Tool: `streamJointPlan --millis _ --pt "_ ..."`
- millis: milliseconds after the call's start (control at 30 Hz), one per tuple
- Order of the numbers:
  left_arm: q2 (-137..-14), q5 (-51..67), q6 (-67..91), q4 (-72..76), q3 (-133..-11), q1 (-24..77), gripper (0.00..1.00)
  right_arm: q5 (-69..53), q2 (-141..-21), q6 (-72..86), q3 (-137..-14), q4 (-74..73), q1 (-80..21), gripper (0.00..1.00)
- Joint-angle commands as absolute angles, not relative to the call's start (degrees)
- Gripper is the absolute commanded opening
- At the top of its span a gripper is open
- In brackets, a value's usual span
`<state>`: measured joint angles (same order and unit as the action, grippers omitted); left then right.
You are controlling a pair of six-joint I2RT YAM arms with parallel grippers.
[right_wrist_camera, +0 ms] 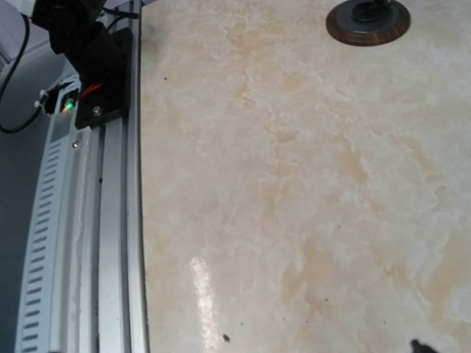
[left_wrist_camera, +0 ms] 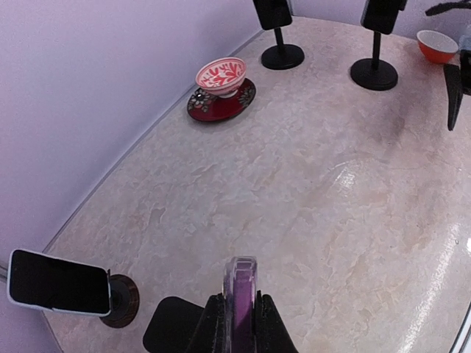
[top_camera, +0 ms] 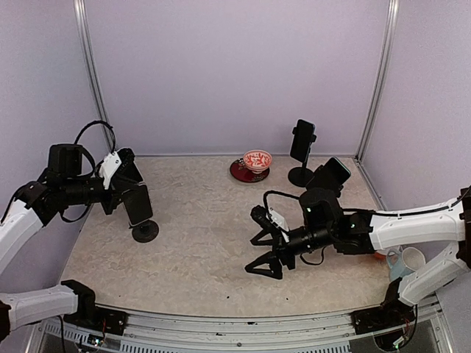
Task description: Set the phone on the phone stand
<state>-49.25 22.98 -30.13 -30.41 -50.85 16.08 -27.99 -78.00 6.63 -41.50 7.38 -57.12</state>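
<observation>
Firmly pinched: my left gripper clamps the purple-edged phone edge-on between its closed fingers, above the marbled table.

Just beside it, at the lower left of the left wrist view, a white-cased phone lies sideways against a wood-rimmed phone stand. My right gripper hangs low over the table, jaws spread wide with nothing between them. A red-patterned bowl sits on a dark saucer near the back wall.
</observation>
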Motion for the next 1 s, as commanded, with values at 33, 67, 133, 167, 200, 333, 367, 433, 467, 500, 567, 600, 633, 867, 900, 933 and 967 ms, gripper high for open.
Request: streamJointPlan --millis 33,67,133,167,200,333,367,433,467,500,567,600,633,867,900,933,967 --pt "-52.53 37.78 -39.10 -27.09 -50.85 11.34 0.00 -28.80 -76.17 4.49 -39.46 9.50 -55.75 1.00" --pt "-53.30 39.73 -40.69 -27.71 -51.19 10.73 0.00 -28.89 -76.01 4.22 -39.13 9.60 -55.54 1.00" --pt "-55.13 43.05 -43.45 -29.72 -52.52 9.91 0.00 -29.34 -75.45 3.92 -38.14 10.25 -55.26 1.00" --pt "-56.27 44.65 -44.60 -30.84 -53.45 9.34 0.00 -29.80 -75.06 3.87 -37.65 10.73 -55.06 1.00" --pt "-57.45 46.14 -45.64 -31.89 -54.36 8.47 0.00 -30.29 -74.80 3.94 -37.21 11.33 -54.84 1.00" --pt "-62.39 51.73 -51.45 -36.24 -56.79 5.62 0.00 -32.13 -74.14 4.00 -35.90 12.65 -54.43 1.00" --pt "-63.50 52.15 -52.86 -37.31 -57.23 5.16 0.00 -32.59 -74.05 4.10 -35.49 13.10 -54.33 1.00" --pt "-64.95 53.39 -54.48 -38.41 -58.01 3.33 0.00 -33.65 -74.07 4.49 -34.64 14.25 -54.29 1.00" --pt "-65.31 54.54 -54.82 -38.38 -58.28 2.13 0.00 -34.14 -74.13 4.70 -34.32 14.87 -54.31 1.00" --pt "-65.46 55.49 -54.71 -38.14 -58.43 1.00 0.00 -34.66 -74.24 4.93 -33.94 15.42 -54.24 1.00" --pt "-65.68 57.10 -54.75 -37.87 -58.41 -1.02 0.00 -35.43 -74.63 5.16 -33.52 16.23 -54.17 1.00" --pt "-65.85 57.50 -54.76 -37.87 -58.49 -1.87 0.00 -35.80 -74.84 5.30 -33.37 16.52 -54.19 1.00" --pt "-66.11 57.83 -55.06 -38.02 -58.56 -2.63 0.00 -36.18 -75.06 5.39 -33.37 16.90 -54.20 1.00" --pt "-69.52 60.11 -57.44 -39.15 -60.60 -5.16 0.00 -38.21 -75.39 6.00 -32.94 18.14 -54.17 1.00" --pt "-70.19 59.93 -58.02 -39.74 -61.20 -5.19 0.00 -38.31 -75.29 6.10 -32.84 18.31 -54.17 1.00" --pt "-70.77 59.80 -58.36 -40.07 -61.70 -5.16 0.00 -38.32 -75.16 6.13 -32.71 18.50 -54.15 1.00" --pt "-71.24 59.65 -58.81 -40.42 -62.11 -5.18 0.00 -38.32 -75.07 6.27 -32.62 18.75 -54.16 1.00"
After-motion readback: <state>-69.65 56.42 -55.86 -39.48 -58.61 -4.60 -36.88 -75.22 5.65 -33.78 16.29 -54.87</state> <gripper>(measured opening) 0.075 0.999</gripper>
